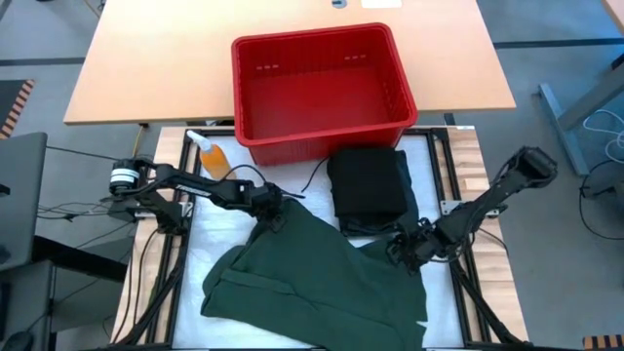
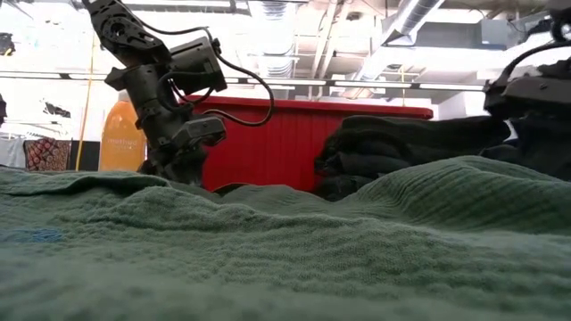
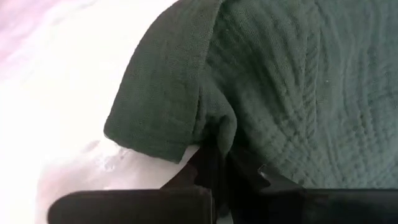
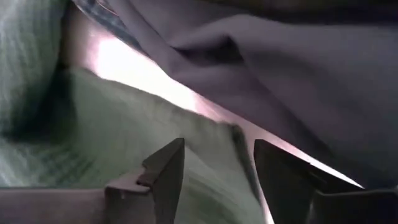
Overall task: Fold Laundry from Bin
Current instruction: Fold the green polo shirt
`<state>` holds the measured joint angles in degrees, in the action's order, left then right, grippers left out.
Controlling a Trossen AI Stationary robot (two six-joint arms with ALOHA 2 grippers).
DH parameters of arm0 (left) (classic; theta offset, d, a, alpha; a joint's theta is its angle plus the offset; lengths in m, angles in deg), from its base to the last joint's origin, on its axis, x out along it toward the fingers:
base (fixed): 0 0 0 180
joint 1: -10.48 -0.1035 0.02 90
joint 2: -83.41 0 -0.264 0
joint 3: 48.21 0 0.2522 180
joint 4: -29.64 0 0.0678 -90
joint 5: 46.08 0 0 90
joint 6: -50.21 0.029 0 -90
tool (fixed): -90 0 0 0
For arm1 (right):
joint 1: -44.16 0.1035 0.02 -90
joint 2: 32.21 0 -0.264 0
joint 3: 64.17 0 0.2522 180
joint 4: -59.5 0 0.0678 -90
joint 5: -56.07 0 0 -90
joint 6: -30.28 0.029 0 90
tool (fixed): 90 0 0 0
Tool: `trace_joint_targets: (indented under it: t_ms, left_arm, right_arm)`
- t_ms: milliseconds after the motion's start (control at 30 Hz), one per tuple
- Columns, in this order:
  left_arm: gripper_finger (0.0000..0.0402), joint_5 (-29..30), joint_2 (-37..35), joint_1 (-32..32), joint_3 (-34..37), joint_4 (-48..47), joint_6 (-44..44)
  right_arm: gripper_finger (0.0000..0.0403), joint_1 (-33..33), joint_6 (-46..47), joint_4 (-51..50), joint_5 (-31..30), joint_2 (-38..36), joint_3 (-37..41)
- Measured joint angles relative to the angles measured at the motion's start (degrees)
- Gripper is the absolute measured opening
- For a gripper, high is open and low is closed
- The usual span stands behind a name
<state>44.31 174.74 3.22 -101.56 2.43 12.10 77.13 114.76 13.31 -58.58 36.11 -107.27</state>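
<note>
- Left gripper had its fingers pinched on the green shirt, at a sleeve edge (likely to spread it flat on the worktop).
- Right gripper hovered, fingers parted, beside the folded black pile.

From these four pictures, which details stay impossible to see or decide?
- Far outer side of the red plastic slotted bin: the low view shows only its near wall, with the left gripper in front.
- Folded black cloth pile: the number of pieces cannot be counted in any view.
- Dark green textured shirt: its near part is cut off by the high view's edge.
- Orange bottle: its label is too small.
</note>
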Motion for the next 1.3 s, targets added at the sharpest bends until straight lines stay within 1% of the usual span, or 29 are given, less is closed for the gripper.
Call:
trace_joint_targets:
  t_ms: [100, 167, 233, 367, 400, 467, 533, 667, 767, 967, 1133, 1300]
  left_arm:
    - [0.0003, -0.36, 0.00, 0.00, -0.02, -0.83, 0.04]
    - [0.0002, -0.76, -0.02, 0.00, -0.02, -1.26, 0.09]
    - [0.0001, -1.17, -0.02, 0.02, -0.07, -1.71, 0.11]
    - [0.0000, 0.15, -1.30, 0.98, -0.05, -3.81, -0.52]
    - [0.0000, 1.17, -2.13, 1.35, 0.01, -4.84, -0.57]
    - [0.0000, 3.19, -4.70, 1.96, 0.26, -7.58, -0.56]
    - [0.0000, 4.82, -8.31, 2.29, 0.45, -11.11, -0.78]
    - [0.0000, 7.71, -16.01, 2.40, 0.18, -16.86, -0.74]
    - [0.0000, 9.37, -21.24, 2.40, 0.27, -20.06, -1.61]
    - [0.0000, 12.40, -30.01, 2.38, 0.24, -21.71, -3.58]
    - [0.0000, 12.53, -34.35, 2.40, 0.15, -21.81, -3.72]
    - [0.0000, 13.27, -37.19, 1.91, 0.11, -21.55, -2.43]
  right_arm:
    - [0.0225, -1.74, -3.15, 3.33, -0.33, 1.10, 0.88]
    - [0.0207, -2.38, -4.04, 3.82, -0.71, 1.42, 0.88]
    - [0.0167, -2.60, -5.52, 5.39, -0.62, 1.34, 0.88]
    - [0.0036, -2.20, -8.25, 7.49, 1.20, -0.35, 0.88]
    - [0.0024, -1.85, -8.35, 7.68, 1.31, -1.15, 0.82]
    - [0.0024, -1.20, -6.53, 5.12, 1.21, -2.98, 0.13]
    - [0.0025, -0.38, -3.62, 0.06, 0.10, -4.95, -1.28]
    - [0.0019, 1.43, 3.18, -12.64, -5.79, -8.11, -4.54]
    - [0.0019, 1.82, 6.64, -19.24, -9.18, -9.84, -6.66]
    - [0.0019, 1.37, 7.02, -29.52, -8.85, -11.64, -11.70]
    - [0.0019, 1.82, 6.72, -39.75, -8.30, -11.72, -18.03]
    - [0.0019, 1.96, 6.55, -48.96, -8.87, -11.72, -23.73]
